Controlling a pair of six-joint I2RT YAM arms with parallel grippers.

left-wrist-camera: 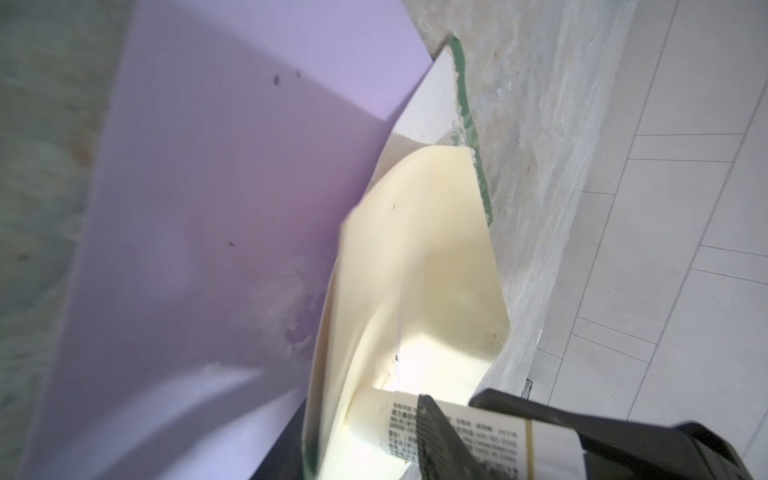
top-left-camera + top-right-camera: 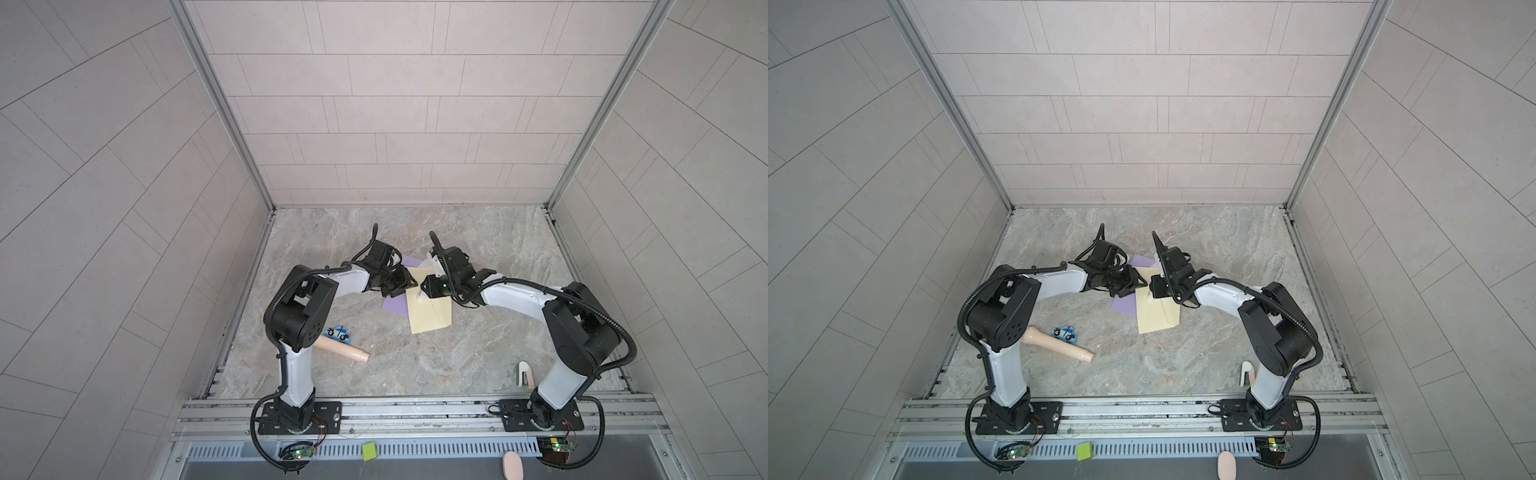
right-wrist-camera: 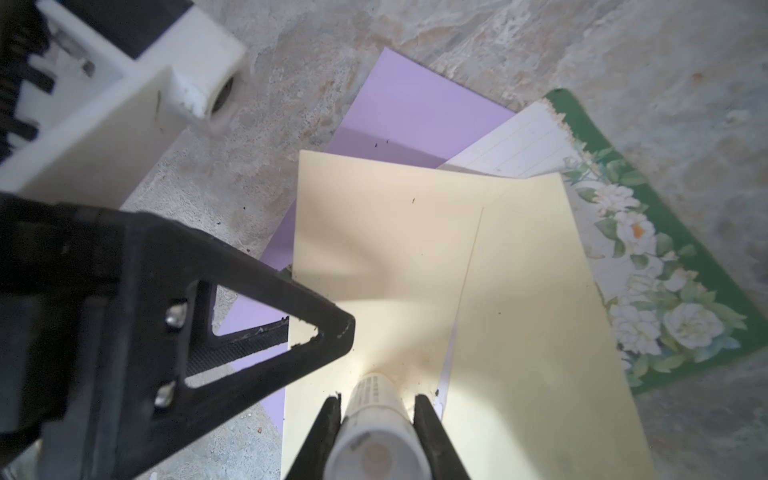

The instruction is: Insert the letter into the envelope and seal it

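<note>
The envelope (image 2: 430,309) lies in the middle of the table (image 2: 478,249), on top of a sheet of paper (image 2: 394,308) that sticks out to its left and a letter (image 3: 648,266) that sticks out at its far end. A glue stick (image 3: 376,432) rests its tip on the envelope. Toward the front left, well apart from these, a toy car (image 2: 337,332) lies just behind a beige rod.

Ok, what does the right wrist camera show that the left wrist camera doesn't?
Only the right wrist view shows the flowers printed on the letter. Only the left wrist view shows the tiled wall. Both show the cream envelope, the purple sheet, and the glue stick clamped in the right gripper, its tip on the envelope.
</note>
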